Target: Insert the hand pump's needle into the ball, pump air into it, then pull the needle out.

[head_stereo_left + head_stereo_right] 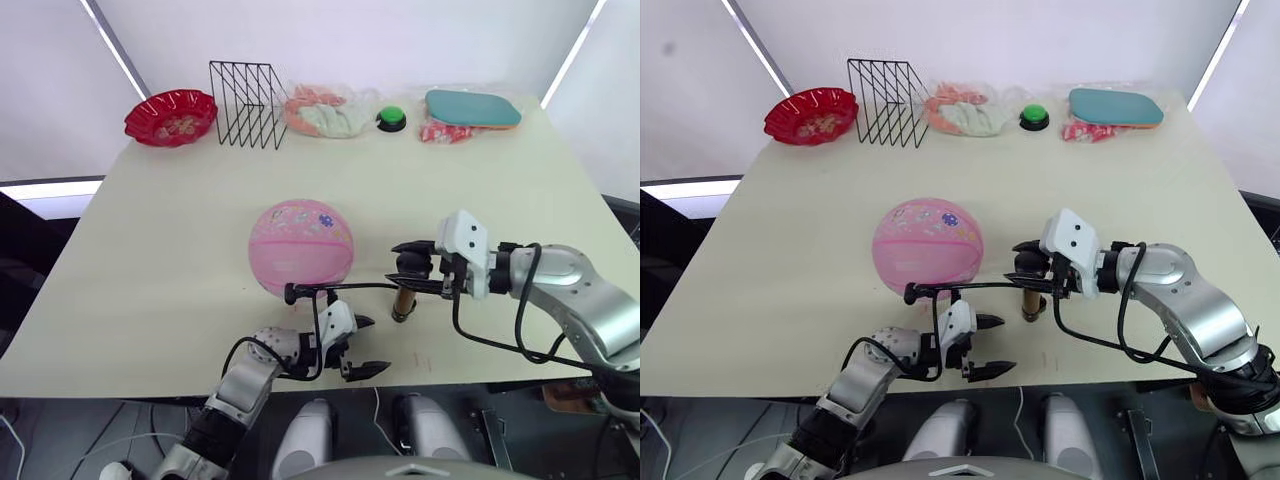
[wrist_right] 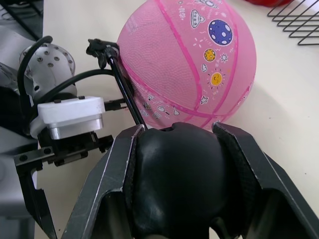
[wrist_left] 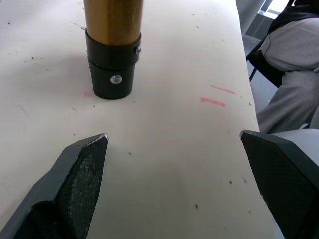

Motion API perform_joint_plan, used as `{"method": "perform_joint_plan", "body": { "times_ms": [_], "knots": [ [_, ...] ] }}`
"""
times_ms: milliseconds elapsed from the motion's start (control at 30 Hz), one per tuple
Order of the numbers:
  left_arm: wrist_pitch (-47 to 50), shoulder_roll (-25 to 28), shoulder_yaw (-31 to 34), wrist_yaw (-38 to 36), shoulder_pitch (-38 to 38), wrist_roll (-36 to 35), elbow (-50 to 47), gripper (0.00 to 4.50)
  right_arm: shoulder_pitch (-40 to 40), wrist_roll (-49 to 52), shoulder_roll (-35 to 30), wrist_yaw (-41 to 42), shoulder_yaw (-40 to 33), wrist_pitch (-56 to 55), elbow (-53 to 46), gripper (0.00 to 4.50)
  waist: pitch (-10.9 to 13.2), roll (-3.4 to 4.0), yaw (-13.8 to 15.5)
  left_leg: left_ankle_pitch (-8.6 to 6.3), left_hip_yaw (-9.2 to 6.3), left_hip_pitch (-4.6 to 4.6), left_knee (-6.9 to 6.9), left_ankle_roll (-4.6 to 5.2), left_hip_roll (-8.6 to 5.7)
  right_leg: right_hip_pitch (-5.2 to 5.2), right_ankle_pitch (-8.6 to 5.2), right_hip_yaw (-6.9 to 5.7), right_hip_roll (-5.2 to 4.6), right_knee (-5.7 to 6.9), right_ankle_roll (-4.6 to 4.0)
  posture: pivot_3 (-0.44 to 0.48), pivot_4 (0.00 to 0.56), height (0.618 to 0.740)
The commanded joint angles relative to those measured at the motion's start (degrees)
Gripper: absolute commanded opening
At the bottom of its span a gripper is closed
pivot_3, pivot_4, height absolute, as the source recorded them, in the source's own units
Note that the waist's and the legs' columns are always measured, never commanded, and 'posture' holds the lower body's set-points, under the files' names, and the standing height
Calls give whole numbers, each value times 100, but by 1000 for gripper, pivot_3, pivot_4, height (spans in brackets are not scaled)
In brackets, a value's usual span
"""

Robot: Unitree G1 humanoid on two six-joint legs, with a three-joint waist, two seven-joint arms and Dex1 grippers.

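Pink ball (image 1: pixel 300 248): one, round, on table (image 1: pixel 150 250). Hand pump (image 1: pixel 403 302): one, upright just beside ball, handle clamped in right gripper (image 1: pixel 415 268). Hose (image 1: pixel 970 287) runs toward ball. Left gripper (image 1: pixel 362 347) near ball, fingers spread wide, empty. Left wrist view adds pump's black base; right wrist view, ball's cartoon prints.

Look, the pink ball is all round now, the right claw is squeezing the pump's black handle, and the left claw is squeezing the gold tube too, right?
Not quite. The left claw is open and holds nothing; the left wrist view shows its fingers spread apart, short of the hand pump. The rest is right: the ball is round, and the right claw is squeezing the black handle.
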Motion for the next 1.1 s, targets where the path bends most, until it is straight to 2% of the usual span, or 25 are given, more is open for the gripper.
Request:
{"method": "perform_joint_plan", "body": {
  "times_ms": [33, 367, 700, 967, 1100],
  "knots": [
    [-208, 184, 9, 119, 57, 215, -101, 4500, -39, -77, -20, -60, 52, 193, 73, 1681, 8, 2, 1, 0, 2, -1, 0, 0, -1, 0, 0, 0, -1, 0, 0, 0, 150, 740],
    [-305, 257, -187, 136, 52, 365, -268, 4500, -87, -93, 38, -54, 70, 210, 63, 1681, 13, 2, 11, 0, 13, -5, 6, 0, -16, 0, 0, 6, -14, 0, 1, 0, 150, 740],
    [-696, 661, 206, 106, 732, 32, -637, 4500, -57, -146, 23, -12, 136, 173, 100, 1681, 15, 5, 7, 0, 14, -4, 8, 1, -18, 0, 2, 11, -17, 0, -2, 0, 150, 740],
    [-657, 792, 932, 120, 1367, -692, -1111, 4500, -49, -157, -29, 68, 126, 141, 153, 1681, 16, 7, 14, 0, 16, -2, 10, 1, -19, 0, 2, 12, -20, 3, -2, 0, 150, 740],
    [-149, 919, 1783, 184, 1858, -1790, -2051, 4500, -53, -216, -148, 239, 188, 47, 229, 1681, 20, 0, 7, 0, 17, -2, 13, 1, -17, 0, 2, 16, -24, 4, -2, 0, 150, 740]
  ]
}}
